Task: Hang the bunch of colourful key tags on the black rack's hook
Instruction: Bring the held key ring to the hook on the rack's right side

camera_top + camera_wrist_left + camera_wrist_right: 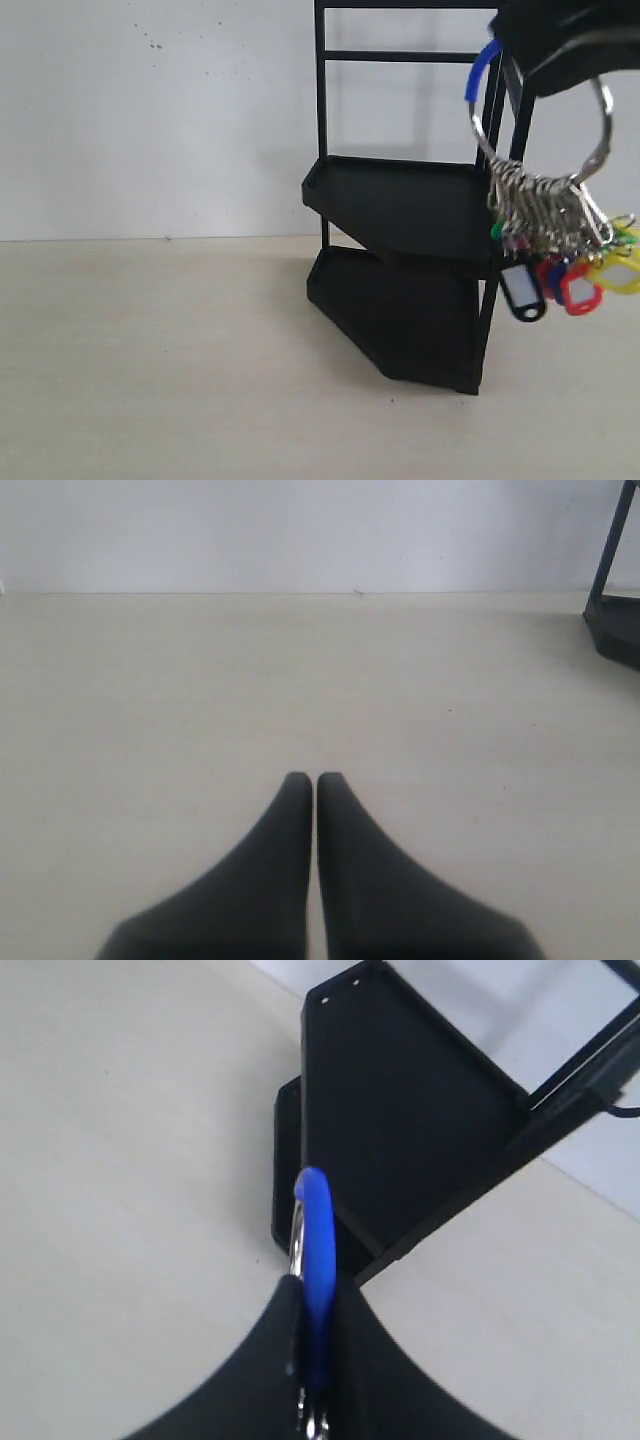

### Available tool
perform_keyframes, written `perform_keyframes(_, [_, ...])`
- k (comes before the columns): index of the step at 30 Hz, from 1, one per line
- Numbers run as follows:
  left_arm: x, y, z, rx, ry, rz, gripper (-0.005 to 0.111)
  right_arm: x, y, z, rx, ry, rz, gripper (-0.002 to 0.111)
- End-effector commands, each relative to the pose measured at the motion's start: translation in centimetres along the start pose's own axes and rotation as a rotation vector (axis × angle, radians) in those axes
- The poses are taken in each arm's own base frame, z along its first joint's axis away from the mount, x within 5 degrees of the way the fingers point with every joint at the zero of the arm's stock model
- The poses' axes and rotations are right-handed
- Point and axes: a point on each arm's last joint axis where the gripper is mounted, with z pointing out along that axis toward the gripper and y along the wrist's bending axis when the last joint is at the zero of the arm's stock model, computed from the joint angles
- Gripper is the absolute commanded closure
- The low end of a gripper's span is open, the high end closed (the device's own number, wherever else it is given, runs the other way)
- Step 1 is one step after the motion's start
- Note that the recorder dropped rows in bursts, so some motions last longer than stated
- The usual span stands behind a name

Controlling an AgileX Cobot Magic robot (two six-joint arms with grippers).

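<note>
Starting at the left: finding the left gripper [316, 777] hovering low over the pale table [180, 680], jaws pressing together on nothing, well apart from the work. Seeing only a corner of the black rack [615, 630] at the edge of that wrist view.

Moving to the middle: noting the rack standing upright on the table, two angled trays one above the other, thin bars rising behind.

Moving to the right: recording the right gripper [316, 1290] clamping the key bunch [545, 205] by the blue sleeve [316, 1225] of its big ring, holding it high in the air just beside the rack's right upright, coloured tags [575, 280] dangling below. Failing to pick out the hook with any certainty in these views.

Flagging risks:
- Approaching the hook blind and sliding the ring past its tip.
- Catching the dangling tags or small rings on a tray edge or upright, and so tugging the rack askew.
- Letting go before seating the ring over the hook, dropping the bunch to the table.
- Pinching a smooth sleeve, inviting the ring to swivel or slip under the swinging weight.
</note>
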Motion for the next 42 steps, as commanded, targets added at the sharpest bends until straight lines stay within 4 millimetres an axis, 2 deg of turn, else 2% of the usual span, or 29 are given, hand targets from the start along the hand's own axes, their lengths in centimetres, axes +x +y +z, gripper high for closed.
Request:
perform_keyframes(1, [-0.2, 0.0, 0.0, -0.001, -0.019, -0.018, 0.102, 1.0, -2.1, -4.0, 0.048, -0.123, 0.066, 0.108])
perform_keyframes(5, [-0.2, 0.0, 0.0, -0.001, -0.019, -0.018, 0.102, 3.1, -4.1, -6.5, 0.141, -0.199, 0.169, 0.108])
perform_keyframes(9, [-0.2, 0.0, 0.0, -0.001, -0.019, -0.018, 0.102, 5.6, -5.1, -6.6, 0.233, -0.211, 0.249, 0.108])
perform_keyframes(12, [-0.2, 0.0, 0.0, -0.001, -0.019, -0.018, 0.102, 7.3, -5.0, -5.1, 0.293, -0.176, 0.272, 0.108])
perform_keyframes(15, [-0.2, 0.0, 0.0, -0.001, -0.019, -0.018, 0.102, 8.9, -4.7, -2.6, 0.378, -0.126, 0.284, 0.108])
perform_keyframes(17, [-0.2, 0.0, 0.0, -0.001, -0.019, -0.018, 0.102, 9.5, -4.5, -1.0, 0.423, -0.159, 0.290, 0.108])
perform_keyframes(21, [-0.2, 0.0, 0.0, -0.001, -0.019, -0.018, 0.102, 10.1, -4.1, 1.8, 0.525, -0.218, 0.252, 0.108])
perform_keyframes(25, [-0.2, 0.0, 0.0, -0.001, -0.019, -0.018, 0.102, 10.2, -3.7, 3.6, 0.581, -0.258, 0.211, 0.108])
perform_keyframes(30, [-0.2, 0.0, 0.0, -0.001, -0.019, -0.018, 0.102, 9.0, -2.7, 5.3, 0.550, -0.338, 0.129, 0.108])
perform_keyframes(37, [-0.2, 0.0, 0.0, -0.001, -0.019, -0.018, 0.102, 7.7, -2.3, 7.2, 0.630, -0.410, 0.092, 0.108])
perform_keyframes(39, [-0.2, 0.0, 0.0, -0.001, -0.019, -0.018, 0.102, 7.7, -2.7, 7.9, 0.659, -0.390, 0.085, 0.108])
perform_keyframes(42, [-0.2, 0.0, 0.0, -0.001, -0.019, -0.018, 0.102, 8.0, -4.1, 9.0, 0.688, -0.367, 0.167, 0.108])
